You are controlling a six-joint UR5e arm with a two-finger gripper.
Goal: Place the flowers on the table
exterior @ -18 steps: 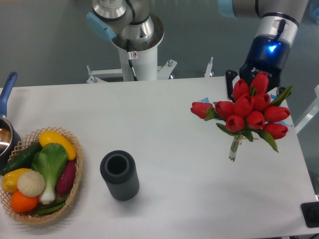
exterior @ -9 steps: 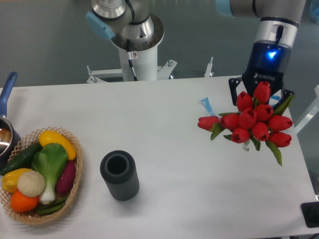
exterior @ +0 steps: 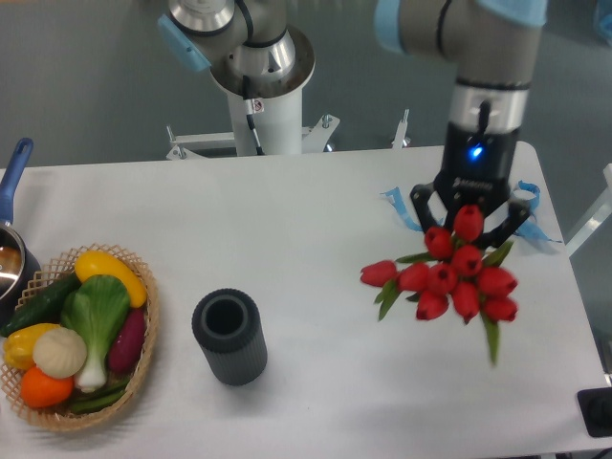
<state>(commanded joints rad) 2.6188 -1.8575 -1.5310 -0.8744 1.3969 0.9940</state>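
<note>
The flowers (exterior: pixel 448 280), a bunch of red tulips with green leaves, hang over the right part of the white table (exterior: pixel 306 220), blooms facing the camera; the stems are hidden behind the heads. My gripper (exterior: pixel 469 212) points down right behind the top of the bunch, its dark fingers (exterior: pixel 422 203) on either side of it, and it holds the bunch. I cannot tell whether the bunch touches the tabletop.
A dark grey ribbed cylinder vase (exterior: pixel 229 337) stands upright at centre left. A wicker basket (exterior: pixel 143 359) of vegetables sits at the left edge, a pot (exterior: pixel 10 258) behind it. Blue ribbon scraps (exterior: pixel 396 205) lie beside the gripper. The arm's white base (exterior: pixel 258 96) stands behind the table.
The gripper has carried the flowers from the far right edge leftward and toward the front. The bunch has turned so the stems no longer show.
</note>
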